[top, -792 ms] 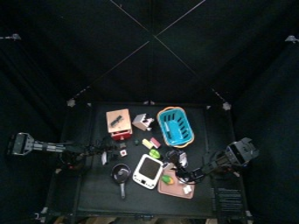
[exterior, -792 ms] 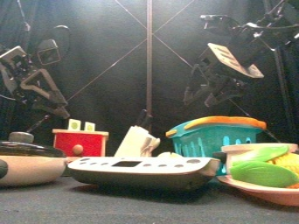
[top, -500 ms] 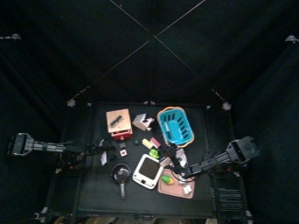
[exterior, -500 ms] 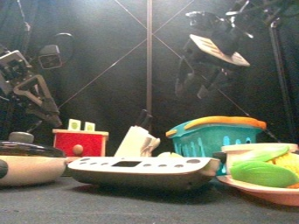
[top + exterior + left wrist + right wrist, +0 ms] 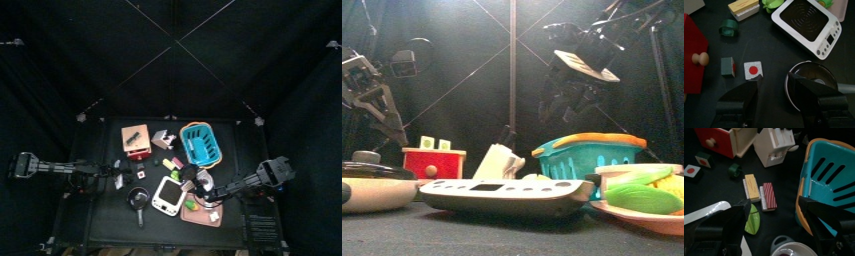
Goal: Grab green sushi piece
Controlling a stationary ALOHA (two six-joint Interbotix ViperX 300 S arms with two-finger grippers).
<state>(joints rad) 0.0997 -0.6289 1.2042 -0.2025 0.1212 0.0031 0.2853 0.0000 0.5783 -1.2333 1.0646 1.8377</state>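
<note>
Black jaws of the right gripper [image 5: 769, 215] are standing wide apart with nothing between them, hanging above the row of small toy pieces beside the turquoise slotted plastic basket [image 5: 832, 175], while the left gripper [image 5: 774, 92], equally spread and empty, is hovering near the black frying pan [image 5: 814, 90]. Lying apart from that row, past the red toy cabinet's [image 5: 692, 60] end, the small dark green ring-shaped sushi piece [image 5: 729, 27] is looking light, rigid and smooth, so pinching across its outer sides seems likeliest to hold

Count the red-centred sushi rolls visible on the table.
2: a white-topped roll and a green-sided roll, side by side next to the red box. Others may be hidden among the clutter.
</note>
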